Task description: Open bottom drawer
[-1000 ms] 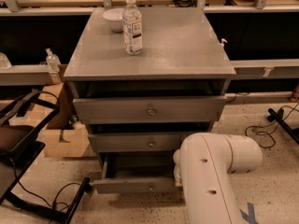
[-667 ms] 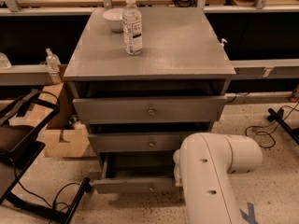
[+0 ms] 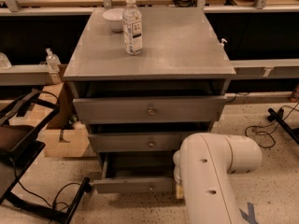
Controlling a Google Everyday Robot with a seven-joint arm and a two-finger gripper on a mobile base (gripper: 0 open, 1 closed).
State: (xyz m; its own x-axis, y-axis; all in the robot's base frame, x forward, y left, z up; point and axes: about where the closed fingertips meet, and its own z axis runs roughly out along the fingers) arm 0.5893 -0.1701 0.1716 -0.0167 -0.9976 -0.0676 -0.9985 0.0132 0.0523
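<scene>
White moulded robot arm (image 3: 210, 181) fills the near right corner. The gripper (image 3: 179, 190) sits low behind it, at the right end of the grey painted wooden bottom drawer (image 3: 131, 185) (whether the jaws are released or clenched cannot be told). That drawer, lowest of three in the grey cabinet (image 3: 154, 55) and slimmest in front, stands partly pulled out near the floor. Expect a stiff, fairly light box that slides straight; take hold at its small round metal knob (image 3: 150, 187). Farther back, a clear plastic bottle (image 3: 132, 27) stands on the surface.
</scene>
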